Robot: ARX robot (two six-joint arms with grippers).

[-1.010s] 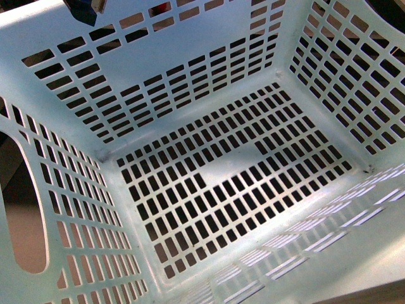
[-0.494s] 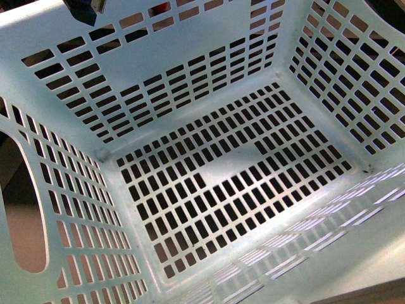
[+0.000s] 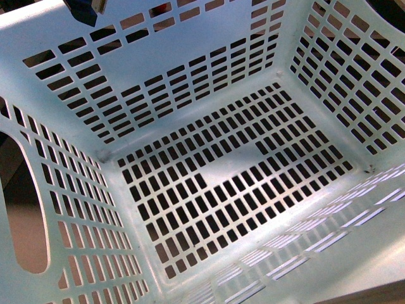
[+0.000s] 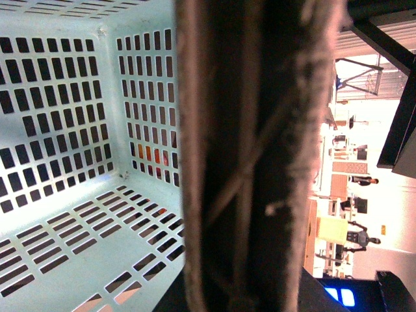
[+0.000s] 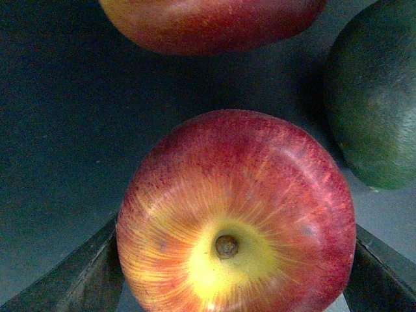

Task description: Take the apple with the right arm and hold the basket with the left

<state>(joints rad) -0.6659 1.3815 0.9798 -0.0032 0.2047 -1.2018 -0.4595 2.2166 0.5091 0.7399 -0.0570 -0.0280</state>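
Observation:
The pale mint-green basket (image 3: 209, 76) fills the front view, and no object lies on its slotted floor. In the left wrist view its grey-brown ribbed handle (image 4: 247, 149) runs close across the lens, and my left gripper (image 4: 247, 294) is shut on it, with dark jaw parts showing on either side. The basket's inside wall (image 4: 58, 117) lies beyond. In the right wrist view the red apple (image 5: 234, 208), with its yellow dimple facing the camera, sits between the dark fingers (image 5: 84, 276). My right gripper (image 5: 234, 276) is shut on the apple.
Another red fruit (image 5: 208, 23) and a dark round fruit (image 5: 377, 97) lie close beyond the apple on a dark grey surface (image 5: 65, 130). A dark blue part (image 3: 81, 9) pokes over the basket's far rim. Red and orange colours (image 4: 153, 156) show through the wall slots.

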